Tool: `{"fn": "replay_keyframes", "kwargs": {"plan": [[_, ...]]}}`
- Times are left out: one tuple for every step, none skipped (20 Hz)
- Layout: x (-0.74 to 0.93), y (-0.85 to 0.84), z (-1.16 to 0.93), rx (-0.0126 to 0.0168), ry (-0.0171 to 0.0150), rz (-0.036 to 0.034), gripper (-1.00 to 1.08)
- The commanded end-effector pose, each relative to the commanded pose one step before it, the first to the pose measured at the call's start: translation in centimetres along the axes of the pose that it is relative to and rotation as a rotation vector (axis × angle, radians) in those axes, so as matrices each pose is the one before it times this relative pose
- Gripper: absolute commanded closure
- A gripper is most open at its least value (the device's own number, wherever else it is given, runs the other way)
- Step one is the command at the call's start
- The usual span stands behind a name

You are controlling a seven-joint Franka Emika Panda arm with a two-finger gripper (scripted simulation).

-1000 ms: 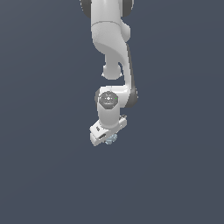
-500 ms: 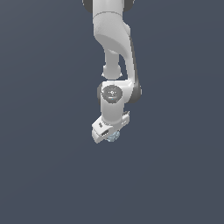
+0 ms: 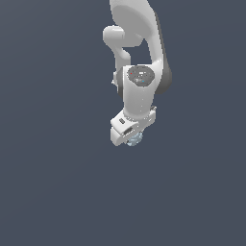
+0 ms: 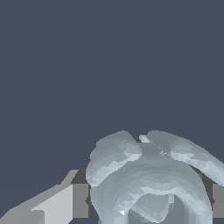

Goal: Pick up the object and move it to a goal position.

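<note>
The arm (image 3: pixel 139 57) is hanging down from the top of the exterior view against a plain dark slate backdrop, its white links folding toward a round wrist joint with a grey cap. Below that joint the gripper (image 3: pixel 130 136) is tilting toward the exterior view's left. The object (image 3: pixel 135 139) is showing as a small pale blue-grey lump just under the white hand body, mostly hidden by it, with only its lower edge peeking out.

In the wrist view the object (image 4: pixel 148 183) is filling much of the space between the fingers (image 4: pixel 65 203): a faceted, whitish, lumpy shape with curled ridges and a hollow near its middle. One finger is lying against its side, a dark pad touching the surface; a second pad is just visible at the opposite edge of the picture, also against the object. The jaws are clamping the object between them.

Nothing else is standing near the hand in either view; the background is uniform, with no table edge or surface visible, and nothing is blocking the space around the gripper. Whether the object is touching any surface underneath cannot be told.
</note>
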State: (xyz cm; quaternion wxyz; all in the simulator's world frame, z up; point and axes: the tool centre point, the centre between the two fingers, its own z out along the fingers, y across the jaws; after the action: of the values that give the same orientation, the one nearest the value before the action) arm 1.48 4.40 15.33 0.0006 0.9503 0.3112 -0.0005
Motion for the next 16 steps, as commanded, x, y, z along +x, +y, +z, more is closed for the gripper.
{"fn": "replay_keyframes", "kwargs": {"plan": [[0.649, -1.305, -2.864, -0.00054, 0.00033, -0.00063, 1.08], [0.266, -0.5, -1.137, 0.0, 0.0, 0.0, 1.08], [0.267, -0.499, -1.135, 0.0, 0.0, 0.0, 1.08], [0.269, -0.496, -1.133, 0.0, 0.0, 0.0, 1.08], [0.293, -0.531, -1.126, 0.00003, -0.00004, -0.00069, 1.08], [0.272, -0.491, -1.126, 0.0, 0.0, 0.0, 1.08], [0.274, -0.488, -1.122, 0.0, 0.0, 0.0, 1.08], [0.276, -0.484, -1.116, 0.0, 0.0, 0.0, 1.08], [0.278, -0.48, -1.111, 0.0, 0.0, 0.0, 1.08], [0.281, -0.477, -1.105, 0.0, 0.0, 0.0, 1.08], [0.271, -0.456, -1.105, 0.00057, 0.0004, 0.00001, 1.08], [0.285, -0.467, -1.09, 0.0, 0.0, 0.0, 1.08], [0.283, -0.455, -1.064, 0.0, 0.0, 0.0, 1.08], [0.278, -0.436, -1.024, 0.0, 0.0, 0.0, 1.08], [0.267, -0.409, -0.964, 0.0, 0.0, 0.0, 1.08], [0.253, -0.38, -0.898, 0.0, 0.0, 0.0, 1.08]]}}
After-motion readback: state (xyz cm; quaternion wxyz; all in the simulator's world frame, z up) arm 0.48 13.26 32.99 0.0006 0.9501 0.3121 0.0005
